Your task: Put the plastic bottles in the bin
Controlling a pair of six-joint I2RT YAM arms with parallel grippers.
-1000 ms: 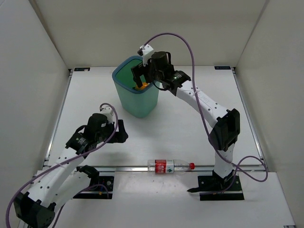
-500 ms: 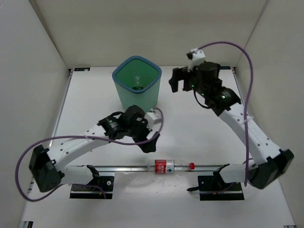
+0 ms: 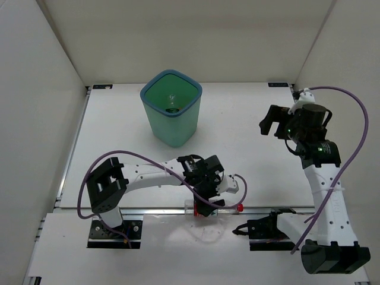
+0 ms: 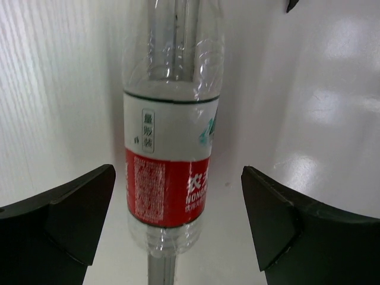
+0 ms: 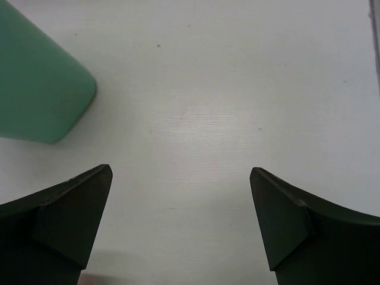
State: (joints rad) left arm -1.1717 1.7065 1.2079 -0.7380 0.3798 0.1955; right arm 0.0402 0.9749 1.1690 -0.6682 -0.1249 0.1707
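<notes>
The last bottle outside the bin lies on its side well apart from it, on the bin's arm-base side. It rests along a metal rail, and its red cap points away from the bin toward the right arm's base.

The left gripper hangs directly over the bottle with its jaws spread wide. In the wrist view one finger stands on each side of the labelled body, both clear of the plastic, so it has hold of nothing.

The right gripper is also spread wide and holding nothing. It sits off to the bin's right-arm side, well clear of the rim.

The bottle looks empty and thin-walled, so it is probably very light and will dent rather than resist if squeezed hard. It is round and glossy (the bare clear plastic more so than the printed wrap), so it may roll off the rail or slip sideways as the jaws meet it.

The best place to take hold seems to be across the label, near the middle of the bottle's length. The paper or film there should give some friction, and the long body should hang roughly level. A grip near the cap or the base would likely let it swing and snag the bin's rim on the way in. A moderate, square closure looks enough.
</notes>
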